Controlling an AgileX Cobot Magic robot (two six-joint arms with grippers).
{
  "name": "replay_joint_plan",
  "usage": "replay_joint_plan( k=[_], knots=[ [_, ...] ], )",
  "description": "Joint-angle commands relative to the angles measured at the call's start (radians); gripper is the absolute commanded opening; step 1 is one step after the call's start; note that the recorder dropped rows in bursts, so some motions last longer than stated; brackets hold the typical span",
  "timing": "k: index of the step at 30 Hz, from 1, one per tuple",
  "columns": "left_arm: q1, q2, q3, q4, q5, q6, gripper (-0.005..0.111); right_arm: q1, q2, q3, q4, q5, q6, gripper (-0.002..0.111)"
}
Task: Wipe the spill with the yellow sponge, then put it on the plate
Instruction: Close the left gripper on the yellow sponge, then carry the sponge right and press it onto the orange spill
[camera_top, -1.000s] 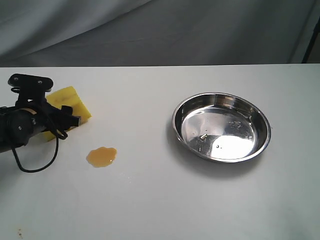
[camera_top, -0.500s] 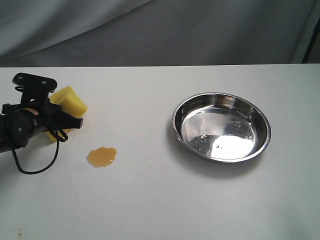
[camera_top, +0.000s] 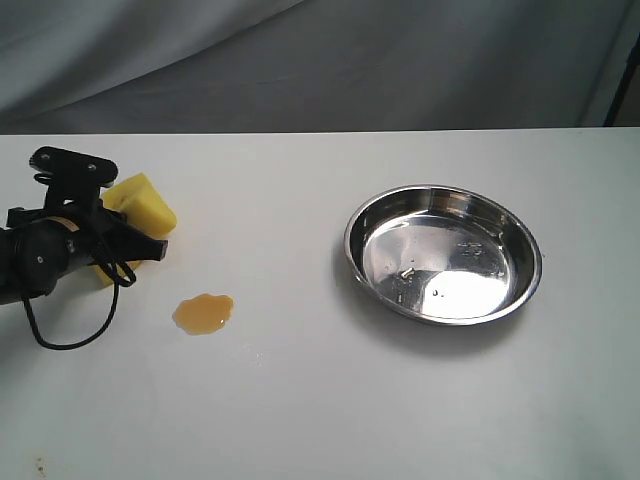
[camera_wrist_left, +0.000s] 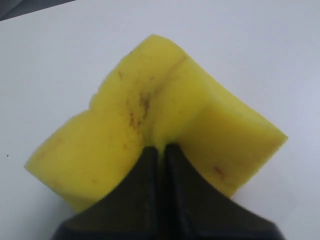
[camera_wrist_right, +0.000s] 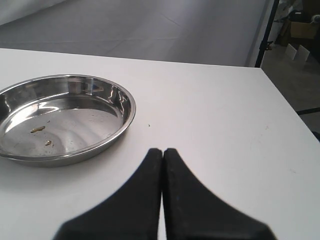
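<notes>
Bright, even light on the tabletop (camera_top: 320, 400); the plate (camera_top: 358, 250) glares, casting soft shadow. The left tool (camera_wrist_left: 161, 148) is blurred, the yellow sponge (camera_wrist_left: 150, 100) beyond it sharp.

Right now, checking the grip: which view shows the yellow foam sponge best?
Left wrist view: the thick yellow rectangular foam sponge fills it, folded in the shut left pincer. The exterior view shows only part behind the left arm; the right wrist view, none.

White table (camera_top: 300, 400) fills frame from mid to btm. On it: yellow sponge (camera_top: 145, 205) at upper left; spill (camera_top: 204, 313) just below-right of it, not touching; plate (camera_top: 365, 225) right of ctr, well apart from both. Tiny dark specks (camera_top: 40, 465) btm-left corner.
</notes>
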Motion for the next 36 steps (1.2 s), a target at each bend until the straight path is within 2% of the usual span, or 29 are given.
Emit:
replay_joint_plan(
  k=[1,5,10,28,32,36],
  knots=[
    [-0.006,0.003,0.002,0.078,0.072,-0.001,0.001,0.001,-0.007,0.004,-0.007,-0.004,0.005,0.000],
    [-0.006,0.003,0.002,0.225,0.123,-0.001,0.001,0.001,-0.007,0.004,-0.007,-0.004,0.005,0.000],
    [-0.006,0.003,0.002,0.228,0.165,-0.007,0.001,0.001,-0.007,0.004,-0.007,-0.004,0.005,0.000],
    [-0.008,-0.086,0.002,0.228,0.472,-0.007,0.000,0.001,-0.007,0.004,-0.007,-0.004,0.005,0.000],
    [-0.034,-0.111,0.002,0.228,0.527,-0.007,0.000,0.001,-0.007,0.004,-0.007,-0.004,0.005,0.000],
    [-0.105,-0.113,0.002,0.228,0.551,-0.007,0.000,0.001,-0.007,0.004,-0.007,-0.004,0.005,0.000]
  ],
)
